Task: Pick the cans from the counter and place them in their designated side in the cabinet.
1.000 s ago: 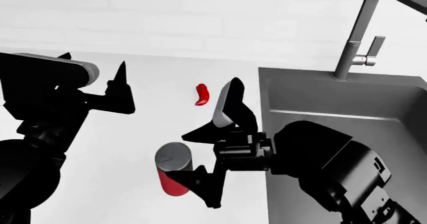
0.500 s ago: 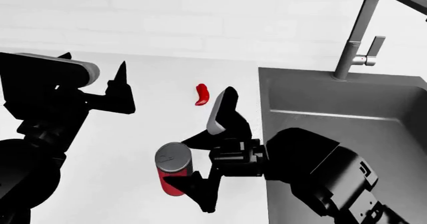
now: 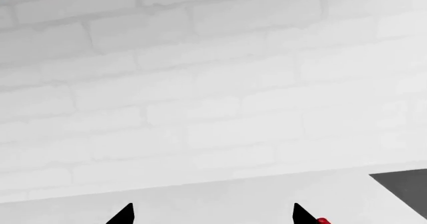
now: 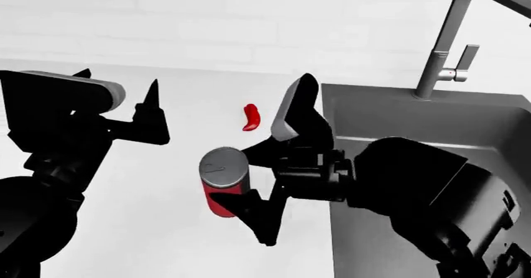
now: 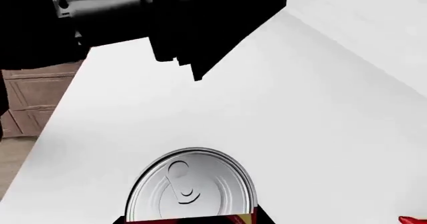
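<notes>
Head view: your right gripper [image 4: 263, 172] has its jaws clamped on the red can [image 4: 222, 185], one finger against the side facing the sink [image 4: 431, 129], the lower finger wrapped under its near side; the can appears raised just off the counter [image 4: 149, 228], though contact with the top is hard to rule out. The grey pull-tab lid [image 5: 190, 186] shows at the bottom of the right wrist view, upright and level. Judgement: a small tin, rigid, smooth-walled, moderately heavy if full; the wall could slip under a light pinch, so grip mid-body and keep it vertical. Your left gripper [image 4: 116, 94] hangs spread and empty over the counter's left part, fingertips [image 3: 127, 214] pointed at the white brick wall [image 3: 213, 83]. A red chilli pepper [image 4: 250, 117] lies on the counter beyond the can, well apart from it; leave it. The counter is flat, plain white. Faucet [image 4: 452, 35] stands behind the sink. No second can or cabinet interior is visible.
</notes>
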`<state>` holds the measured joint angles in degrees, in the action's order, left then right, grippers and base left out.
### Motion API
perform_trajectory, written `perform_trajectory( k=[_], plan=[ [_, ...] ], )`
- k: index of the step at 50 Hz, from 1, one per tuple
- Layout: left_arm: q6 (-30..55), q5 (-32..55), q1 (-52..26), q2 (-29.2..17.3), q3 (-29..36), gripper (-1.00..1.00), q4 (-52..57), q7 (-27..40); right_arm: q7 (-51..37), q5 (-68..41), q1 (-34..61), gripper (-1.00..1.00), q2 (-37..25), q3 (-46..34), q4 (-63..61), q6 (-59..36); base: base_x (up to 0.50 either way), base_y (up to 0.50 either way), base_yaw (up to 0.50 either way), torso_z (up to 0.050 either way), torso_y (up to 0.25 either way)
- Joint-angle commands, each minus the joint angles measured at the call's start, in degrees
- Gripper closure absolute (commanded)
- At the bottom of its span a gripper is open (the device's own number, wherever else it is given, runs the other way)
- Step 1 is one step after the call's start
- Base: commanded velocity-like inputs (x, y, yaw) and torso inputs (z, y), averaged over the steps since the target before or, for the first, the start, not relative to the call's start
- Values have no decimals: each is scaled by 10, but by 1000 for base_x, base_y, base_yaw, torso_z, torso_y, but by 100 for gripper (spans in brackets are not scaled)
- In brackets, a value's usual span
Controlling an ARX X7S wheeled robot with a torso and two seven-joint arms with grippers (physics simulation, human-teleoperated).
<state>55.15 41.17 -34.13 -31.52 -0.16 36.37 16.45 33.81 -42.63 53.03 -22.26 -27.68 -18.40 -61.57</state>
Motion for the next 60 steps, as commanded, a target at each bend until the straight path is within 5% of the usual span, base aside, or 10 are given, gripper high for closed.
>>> perform_trajectory(
  k=[1,11,20,44,60],
  plan=[
    [0,5,2,1,-1,-100,5,3,-79,-81,107,100,-11,103,-63,-140,0,0,0,0,0],
    [3,10,4,2,-3,-100,13,10,-162,-105,240,100,5,174,-15,-251,0,0,0,0,0],
    [0,12,6,3,-3,-100,14,11,-179,-117,260,100,7,173,-6,-256,0,0,0,0,0],
    [-15,19,25,13,6,-100,46,16,-53,-100,492,100,11,99,128,-168,0,0,0,0,0],
    [-13,26,25,10,1,-100,47,21,-12,-78,557,100,26,79,197,-119,0,0,0,0,0]
  ],
)
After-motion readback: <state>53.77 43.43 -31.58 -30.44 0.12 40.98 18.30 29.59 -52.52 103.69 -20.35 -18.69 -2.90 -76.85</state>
